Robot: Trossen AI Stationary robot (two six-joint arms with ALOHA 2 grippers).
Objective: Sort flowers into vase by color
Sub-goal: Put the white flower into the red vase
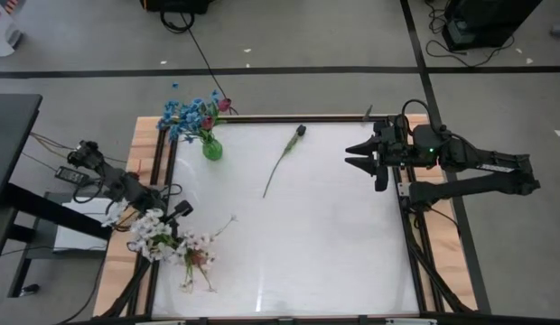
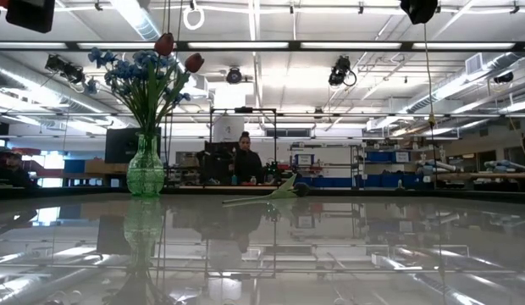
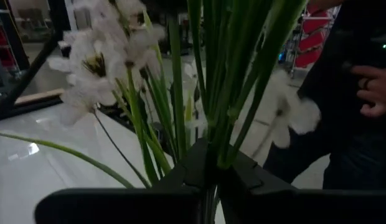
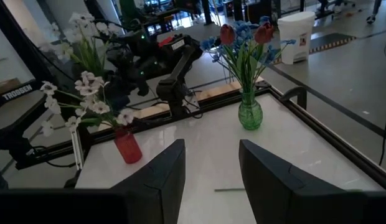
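My left gripper (image 1: 174, 215) hangs over the table's left edge, shut on a bunch of white-blossomed flowers (image 1: 150, 227). A red vase (image 4: 127, 147) near it holds more white sprays (image 4: 87, 93). Toward the far left corner, a green glass vase (image 1: 212, 149) holds blue blossom clusters (image 1: 182, 114) and red tulip buds (image 2: 193, 62). One dark-budded flower (image 1: 284, 159) lies flat on the table between the vase and my right gripper (image 1: 359, 155). The right gripper is open, above the table's right side, touching nothing. My left gripper (image 3: 208, 177) pinches several green stems (image 3: 221, 134) of the white flowers together between its two fingers, the fingers lying across the stems. The bunch is lifted clear of the table, its blossoms (image 4: 82, 34) standing up and away from the fingers.
A wooden frame with dark rails (image 1: 414, 226) borders the glossy white table. A person's hand (image 3: 375, 87) shows beyond the table's left side, and another person (image 2: 244, 161) is far off in the room. Bare surface lies across the middle and near part of the table (image 1: 316, 253).
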